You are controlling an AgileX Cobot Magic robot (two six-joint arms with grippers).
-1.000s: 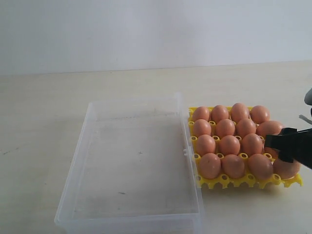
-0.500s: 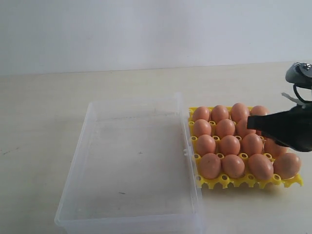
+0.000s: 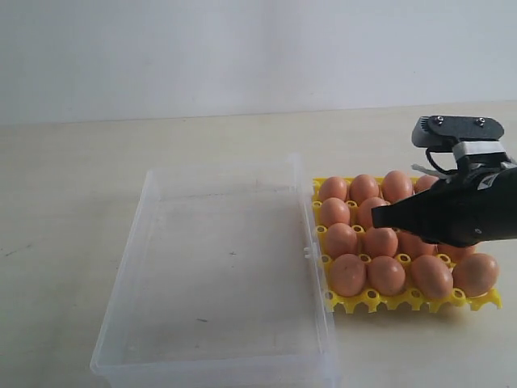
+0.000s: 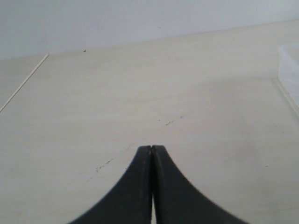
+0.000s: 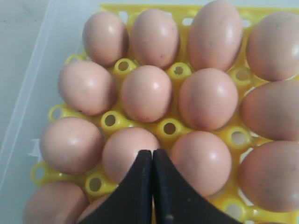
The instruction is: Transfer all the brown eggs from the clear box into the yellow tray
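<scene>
Since a second ago the right claw [image 3: 377, 217] has slid in from the right edge and now hangs over the middle of the yellow tray [image 3: 371, 301], tip pointing left toward the clear box [image 3: 133, 267].

Exterior view: the brown eggs [image 3: 347, 275] sit in the tray's cups, front row fully in sight, the rows behind partly hidden by the black arm. The tray sits just beside the right wall of the clear box, both on the pale surface [image 3: 73, 186]. Every egg I can see is in the tray. The claw looks pressed to a single point, nothing in it.

Left wrist view: the left claw [image 4: 152, 148] is pressed together – both black fingers meet along one thin seam, pinching nothing. Below it is only pale surface [image 4: 140, 84] with a few small dark marks, and a corner of the clear box [image 4: 289, 77] shows at the edge.

Right wrist view: the right claw [image 5: 152, 152] is pressed together too, empty, hanging over the eggs [image 5: 145, 93]. The eggs sit upright in the yellow tray [image 5: 169, 127] – round holes show between them. The wall of the clear box [image 5: 32, 93] runs right alongside the tray.
</scene>
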